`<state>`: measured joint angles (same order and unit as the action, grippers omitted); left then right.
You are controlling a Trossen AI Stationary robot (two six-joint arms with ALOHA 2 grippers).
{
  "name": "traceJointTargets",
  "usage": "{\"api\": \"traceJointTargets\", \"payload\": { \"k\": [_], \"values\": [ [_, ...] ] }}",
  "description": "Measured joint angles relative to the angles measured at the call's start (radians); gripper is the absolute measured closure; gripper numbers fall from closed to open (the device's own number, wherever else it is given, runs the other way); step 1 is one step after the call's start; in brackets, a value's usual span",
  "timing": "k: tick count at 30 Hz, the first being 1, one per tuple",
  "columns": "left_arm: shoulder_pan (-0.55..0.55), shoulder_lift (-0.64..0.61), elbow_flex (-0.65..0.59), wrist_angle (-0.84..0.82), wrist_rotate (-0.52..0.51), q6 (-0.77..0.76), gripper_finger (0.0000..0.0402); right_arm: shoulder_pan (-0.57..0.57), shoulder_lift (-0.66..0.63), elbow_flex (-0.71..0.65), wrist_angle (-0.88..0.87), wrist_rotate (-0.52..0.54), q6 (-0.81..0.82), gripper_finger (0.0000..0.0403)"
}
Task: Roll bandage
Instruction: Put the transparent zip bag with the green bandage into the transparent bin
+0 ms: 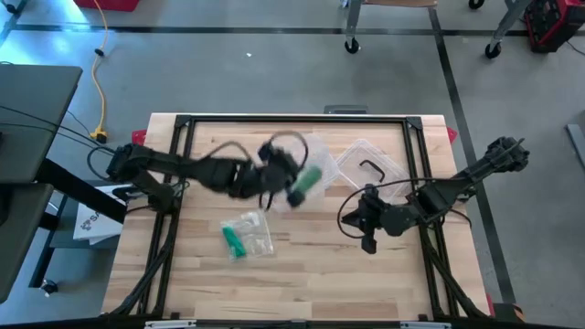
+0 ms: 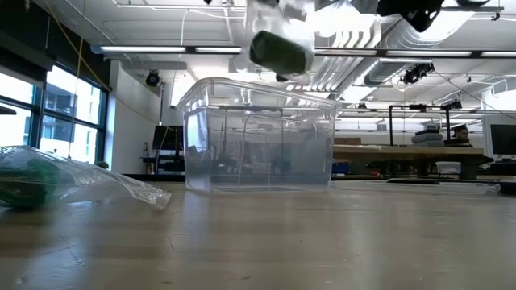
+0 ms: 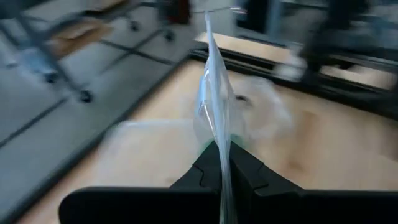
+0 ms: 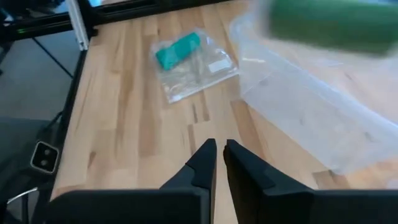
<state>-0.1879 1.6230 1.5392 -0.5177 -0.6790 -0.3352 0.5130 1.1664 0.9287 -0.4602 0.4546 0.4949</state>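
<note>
Taking the clear plastic tub [image 2: 258, 137] as the landmark, the nearest thing in the low view is a clear bag with a teal bandage roll [image 2: 40, 184] inside, lying flat on the wooden worktop [image 2: 322, 242] well in front of the tub and off to one side; from above this bagged roll [image 1: 245, 236] sits nearer the front edge of the worktop than the tub [image 1: 366, 164] does. The right hand [image 1: 367, 239] hovers over bare worktop just in front of the tub, its fingers [image 4: 205, 158] almost closed with a thin gap and nothing between them. The left hand [image 1: 274, 169] is clenched on the top edge of a second clear bag [image 3: 214, 112], which hangs in the air above the tub with a dark green bandage roll [image 1: 304, 181] inside it
</note>
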Motion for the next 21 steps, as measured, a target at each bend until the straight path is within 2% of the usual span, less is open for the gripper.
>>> {"api": "traceJointTargets", "payload": {
  "k": [4, 8, 11, 16, 21],
  "values": [
    [0.129, 0.001, 0.008, 0.002, -0.004, -0.020, 0.0401, 0.041, -0.002, 0.000, 0.000, 0.027, -0.003, 0.0375],
    [0.221, 0.030, 0.001, -0.004, 0.065, -0.088, 0.0401, 0.073, -0.002, 0.000, -0.005, 0.029, -0.005, 0.0375],
    [0.250, 0.050, -0.022, 0.009, 0.137, -0.149, 0.0401, 0.093, -0.002, 0.000, -0.017, 0.047, -0.005, 0.0375],
    [0.258, 0.106, -0.027, 0.022, 0.253, -0.157, 0.0401, 0.123, -0.002, -0.001, -0.022, 0.118, -0.003, 0.0375],
    [0.253, 0.165, -0.027, 0.035, 0.276, -0.150, 0.0391, 0.136, -0.001, -0.001, -0.023, 0.147, -0.002, 0.0375]
  ]
}}
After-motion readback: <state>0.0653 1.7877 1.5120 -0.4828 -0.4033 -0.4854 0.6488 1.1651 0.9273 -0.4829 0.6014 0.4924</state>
